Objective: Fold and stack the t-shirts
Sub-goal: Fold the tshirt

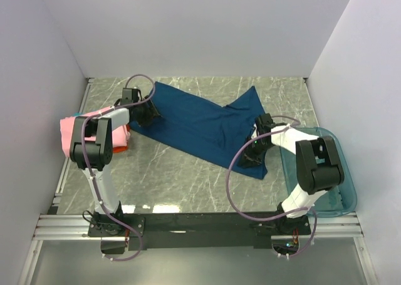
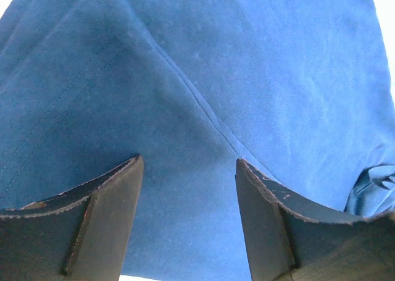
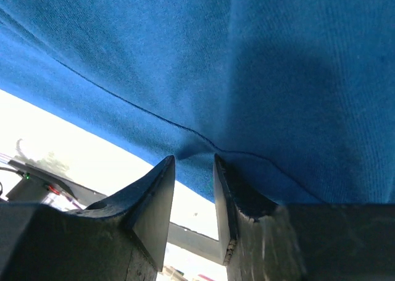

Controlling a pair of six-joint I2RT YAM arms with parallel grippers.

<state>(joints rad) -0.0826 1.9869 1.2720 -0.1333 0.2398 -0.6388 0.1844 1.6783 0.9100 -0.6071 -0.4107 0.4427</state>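
The large navy t-shirt (image 1: 200, 125) lies spread out diagonally across the table. My left gripper (image 1: 149, 111) is at its far left edge; in the left wrist view it is (image 2: 188, 162) wide open over flat navy cloth (image 2: 203, 65) with a seam. My right gripper (image 1: 250, 155) is at the shirt's near right corner; in the right wrist view it is (image 3: 192, 160) open by a narrow gap, with the puckered hem (image 3: 194, 136) at its tips. A pink t-shirt (image 1: 75, 131) and an orange one (image 1: 122, 141) lie at the left, partly behind the left arm.
The translucent teal tub (image 1: 341, 178) stands at the right edge beside the right arm. White walls close in the table on three sides. The metal rail (image 1: 200, 222) with the arm bases runs along the near edge.
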